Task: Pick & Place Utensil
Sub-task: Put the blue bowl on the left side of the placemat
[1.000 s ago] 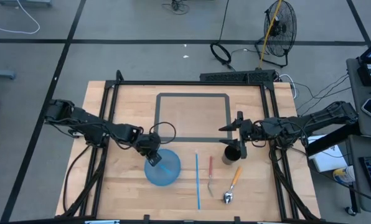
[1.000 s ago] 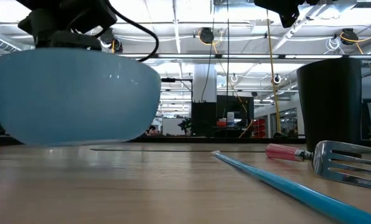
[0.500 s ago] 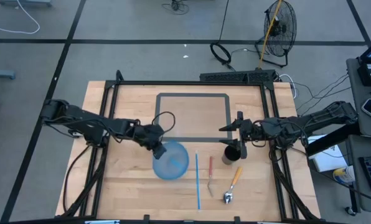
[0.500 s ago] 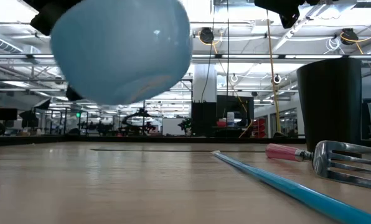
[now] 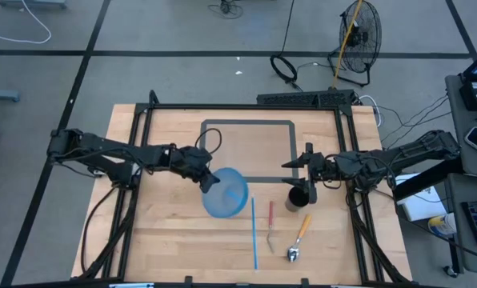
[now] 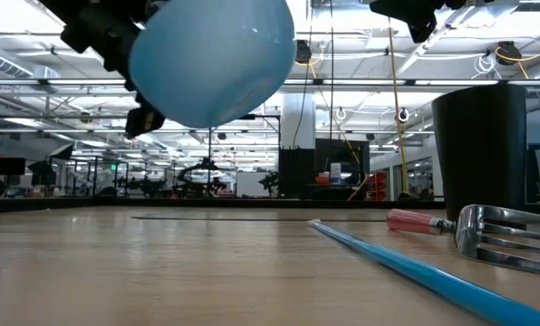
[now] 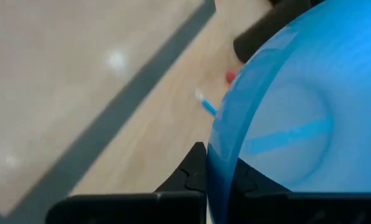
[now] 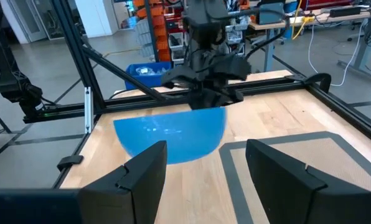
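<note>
A translucent blue bowl hangs in the air left of the table's middle, high above the wood in the low view. My left gripper is shut on its rim. On the table to its right lie a thin blue stick, a red-handled fork and an orange-handled spoon. A black cup stands upright beside them. My right gripper hovers open above the cup, touching nothing; its fingers frame the bowl farther off. My left gripper pinches the bowl's rim on the side toward the table's left, one finger outside the wall and one inside. It comes from the table's left, slanting down. The bowl is lifted clear of the table, its mouth up and somewhat tilted.
A grey taped rectangle marks the table's far middle. A black frame runs round the table. The black cup and fork tines stand close in the low view. Bare wood lies near the table's left front.
My left gripper has lifted the blue bowl off the table and carried it up, toward the table's right and far edges. The gripper has tipped up toward level, and the bowl now hangs tilted and clear of the wood. The right arm has kept still.
</note>
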